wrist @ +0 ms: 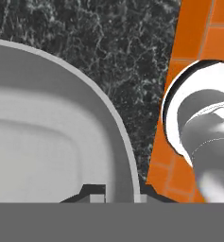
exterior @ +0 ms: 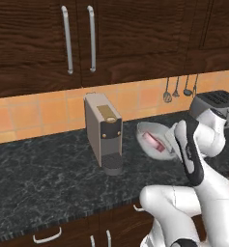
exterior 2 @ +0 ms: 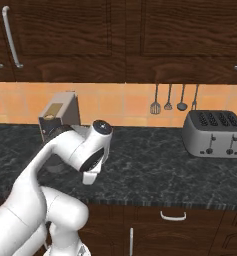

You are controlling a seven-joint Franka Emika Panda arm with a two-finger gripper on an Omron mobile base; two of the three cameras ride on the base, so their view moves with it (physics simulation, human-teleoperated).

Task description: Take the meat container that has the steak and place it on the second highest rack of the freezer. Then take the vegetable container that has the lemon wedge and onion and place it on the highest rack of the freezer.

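Note:
The meat container (exterior: 150,132) is a white shallow oval tub that hangs tilted above the dark counter, right of the coffee machine, its inside turned toward the left base camera. The steak (exterior: 153,142), red with a pale rim, lies inside it. My gripper (wrist: 120,194) is shut on the tub's rim (wrist: 114,120), with one dark fingertip (wrist: 92,191) on each side of the wall. In the left base view my hand (exterior: 183,142) sits at the tub's right edge. The freezer, its racks, the vegetable container, the lemon wedge and the onion are out of view.
A grey coffee machine (exterior: 104,132) stands on the black marble counter (exterior: 48,169) close to the tub's left. A toaster (exterior 2: 215,132) is at the right, with utensils (exterior 2: 172,100) hanging on the orange tiles. Dark wall cabinets (exterior: 77,38) hang overhead.

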